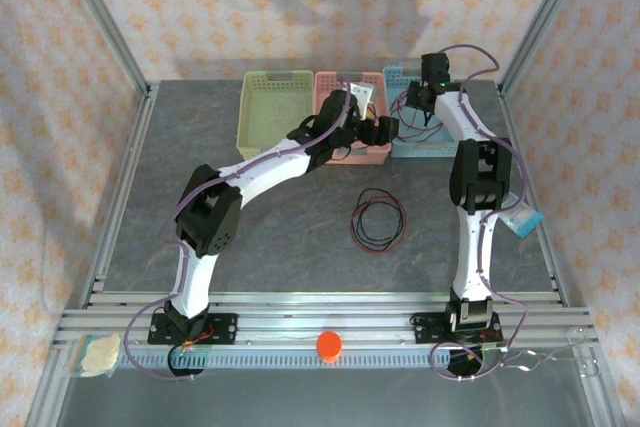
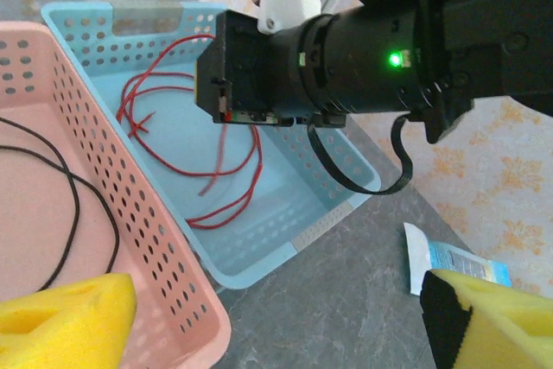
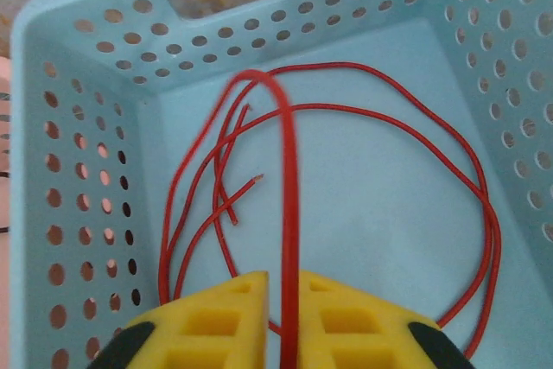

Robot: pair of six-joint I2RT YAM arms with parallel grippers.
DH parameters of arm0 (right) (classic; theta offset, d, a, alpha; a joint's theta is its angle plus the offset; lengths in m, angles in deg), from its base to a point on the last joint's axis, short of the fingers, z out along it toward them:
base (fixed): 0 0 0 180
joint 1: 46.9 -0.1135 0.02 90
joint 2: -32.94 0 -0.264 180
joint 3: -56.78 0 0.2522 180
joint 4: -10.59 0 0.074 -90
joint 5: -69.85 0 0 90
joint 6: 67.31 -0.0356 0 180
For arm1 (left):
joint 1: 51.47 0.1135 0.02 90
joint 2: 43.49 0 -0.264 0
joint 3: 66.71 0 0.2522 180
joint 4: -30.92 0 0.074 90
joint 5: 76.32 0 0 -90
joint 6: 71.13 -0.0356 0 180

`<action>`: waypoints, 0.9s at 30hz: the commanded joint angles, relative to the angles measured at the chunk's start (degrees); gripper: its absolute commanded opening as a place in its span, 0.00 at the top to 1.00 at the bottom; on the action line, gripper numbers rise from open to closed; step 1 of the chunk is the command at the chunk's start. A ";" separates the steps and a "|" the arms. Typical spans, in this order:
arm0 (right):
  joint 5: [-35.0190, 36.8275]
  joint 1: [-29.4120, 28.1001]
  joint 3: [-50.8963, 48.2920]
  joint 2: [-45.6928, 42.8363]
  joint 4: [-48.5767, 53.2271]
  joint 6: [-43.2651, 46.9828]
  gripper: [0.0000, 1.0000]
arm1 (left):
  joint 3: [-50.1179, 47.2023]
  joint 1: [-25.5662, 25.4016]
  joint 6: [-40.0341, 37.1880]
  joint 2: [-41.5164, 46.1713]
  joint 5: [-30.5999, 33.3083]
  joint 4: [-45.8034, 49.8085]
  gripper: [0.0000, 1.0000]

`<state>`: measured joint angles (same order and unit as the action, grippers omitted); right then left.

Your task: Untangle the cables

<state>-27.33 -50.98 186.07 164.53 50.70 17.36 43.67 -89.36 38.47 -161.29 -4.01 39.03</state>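
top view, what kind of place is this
Probably a robot lab test cell: a left arm and right arm bolted to a grey table, aluminium frame rails, patterned backdrop walls, and green, pink and blue sorting baskets.

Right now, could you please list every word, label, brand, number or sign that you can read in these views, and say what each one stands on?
No text is legible in these views.
Blue-and-white packet on the table: any print is too blurred to read.
Green light on the right arm's black wrist unit: a plain lit dot, no characters.
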 commanded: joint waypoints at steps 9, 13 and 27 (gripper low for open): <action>2.26 0.30 -0.78 -4.33 0.72 -0.79 0.72 | -3.12 -0.60 1.23 0.29 1.56 0.02 0.14; 0.83 0.13 -7.27 -10.13 -1.22 -1.03 0.72 | -7.35 -0.86 1.06 3.79 1.74 -1.44 0.15; 8.66 -7.20 -44.21 -38.51 -8.78 -7.43 0.73 | -30.18 -5.06 3.58 18.84 7.29 -5.34 0.16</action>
<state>-22.76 -57.32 145.85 128.64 42.15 13.17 16.04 -93.16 40.68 -144.57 0.30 35.82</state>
